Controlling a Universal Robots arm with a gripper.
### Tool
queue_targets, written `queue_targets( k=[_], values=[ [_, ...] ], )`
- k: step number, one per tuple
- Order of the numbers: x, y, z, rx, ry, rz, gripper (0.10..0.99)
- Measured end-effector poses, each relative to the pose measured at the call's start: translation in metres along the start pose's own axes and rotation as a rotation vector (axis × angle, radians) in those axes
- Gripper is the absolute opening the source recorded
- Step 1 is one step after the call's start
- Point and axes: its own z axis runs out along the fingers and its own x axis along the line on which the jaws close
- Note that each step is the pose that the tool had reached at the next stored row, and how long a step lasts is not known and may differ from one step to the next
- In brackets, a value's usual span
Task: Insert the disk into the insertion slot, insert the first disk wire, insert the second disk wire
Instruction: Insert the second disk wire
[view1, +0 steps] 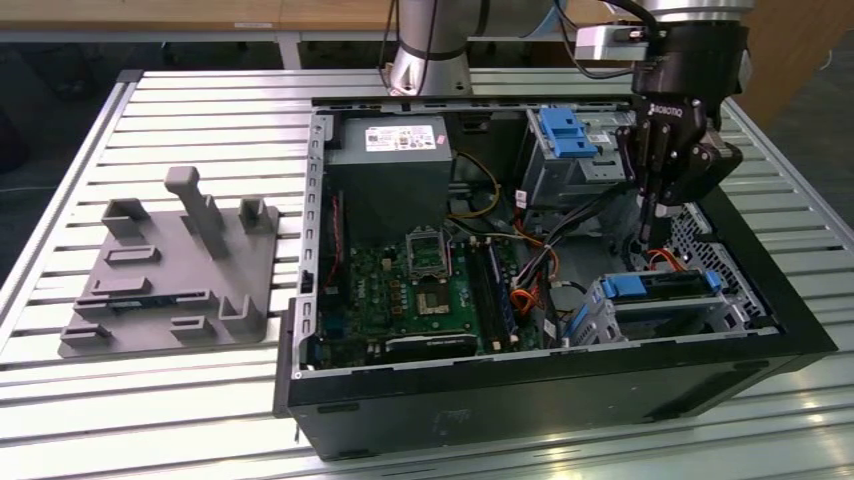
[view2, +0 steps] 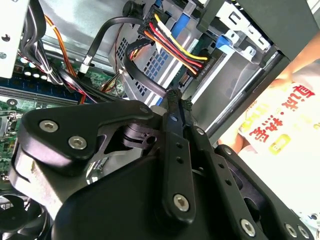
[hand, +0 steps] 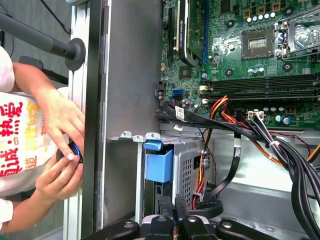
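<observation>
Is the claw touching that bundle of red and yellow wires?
Apart. In the second wrist view, the claw ends short of the red and yellow wires, with a plain gap between them.

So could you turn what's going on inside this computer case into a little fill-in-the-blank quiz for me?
1. The gripper hangs inside the open computer case, just above the disk's bright ____ carrier.
2. In the first wrist view, a person's ____ are busy just outside the case wall.
3. In the exterior view, a grey fixture with upright posts sits on the slatted table to the case's ____.

Missing words: blue; hands; left
</observation>
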Motion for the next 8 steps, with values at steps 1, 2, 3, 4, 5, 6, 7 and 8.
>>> queue_targets(
  k=[1,2,3,4,5,6,7,8],
  values=[
    [0.0001,-0.0003,0.0000,0.000,-0.0006,0.000,0.145],
    [0.0006,-0.0006,0.0003,0.000,-0.0043,0.000,0.145],
    [0.0013,-0.0008,0.0007,0.000,-0.0101,0.000,0.145],
    [0.0020,-0.0008,0.0011,0.000,-0.0150,0.000,0.145],
    [0.0028,-0.0009,0.0015,0.000,-0.0189,0.000,0.145],
    [0.0036,-0.0010,0.0019,0.000,-0.0225,0.000,0.145],
    [0.0043,-0.0011,0.0024,0.000,-0.0271,0.000,0.145],
    [0.0051,-0.0012,0.0028,0.000,-0.0325,0.000,0.145]
  ],
)
